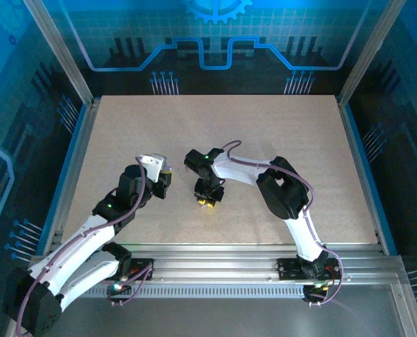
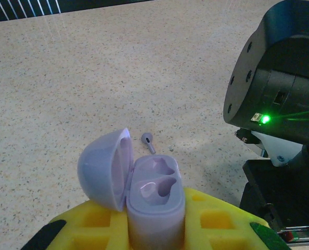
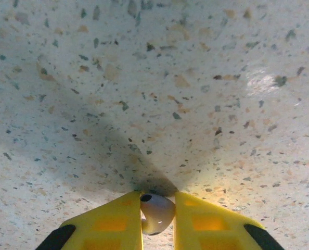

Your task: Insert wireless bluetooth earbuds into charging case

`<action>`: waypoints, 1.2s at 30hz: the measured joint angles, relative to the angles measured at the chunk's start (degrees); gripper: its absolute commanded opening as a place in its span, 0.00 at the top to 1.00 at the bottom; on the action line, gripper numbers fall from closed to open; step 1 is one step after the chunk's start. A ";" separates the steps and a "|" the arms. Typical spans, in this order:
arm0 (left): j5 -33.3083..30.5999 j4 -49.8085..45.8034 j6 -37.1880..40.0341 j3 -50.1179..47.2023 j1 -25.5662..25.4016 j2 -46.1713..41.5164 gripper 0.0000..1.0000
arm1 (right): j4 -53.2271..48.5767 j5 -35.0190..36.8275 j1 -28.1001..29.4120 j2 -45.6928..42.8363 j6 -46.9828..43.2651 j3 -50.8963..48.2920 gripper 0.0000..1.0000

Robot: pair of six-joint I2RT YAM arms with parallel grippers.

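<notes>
Speckled beige tabletop (image 1: 279, 140), left tool (image 1: 165, 175) clamped on open lavender plastic charging case (image 2: 155, 200), its base cut off below, lavender earbud (image 2: 149, 141) lying just beyond it, right tool (image 3: 157, 219) pinching pale pebble-like earbud (image 3: 157, 212), half hidden between yellow pads (image 3: 113, 224)

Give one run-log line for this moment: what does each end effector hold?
left end effector: shut on open lavender case | right end effector: shut on earbud | loose earbud: on table beyond case
</notes>
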 measured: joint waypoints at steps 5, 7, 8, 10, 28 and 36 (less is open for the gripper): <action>0.02 0.04 0.00 -0.13 0.00 0.00 0.84 | -0.02 0.00 0.00 0.00 -0.61 0.02 0.85; 0.04 0.07 0.00 -0.24 0.00 0.00 0.84 | -0.02 0.00 0.00 0.00 -0.83 0.02 0.85; 0.17 0.11 0.00 -0.37 0.00 0.00 0.84 | 0.00 0.00 0.00 0.00 -1.03 0.02 0.85; 0.44 0.17 0.00 -0.66 0.00 0.00 0.84 | 0.04 0.02 0.00 -0.02 -1.33 0.02 0.85; 12.98 12.55 -0.72 -8.90 -1.05 0.52 0.84 | 4.92 5.68 -0.39 -15.89 -7.37 -7.93 0.85; 19.21 19.32 2.01 -9.01 -4.17 4.81 0.84 | 5.03 7.96 -2.91 -25.11 -14.23 -8.70 0.84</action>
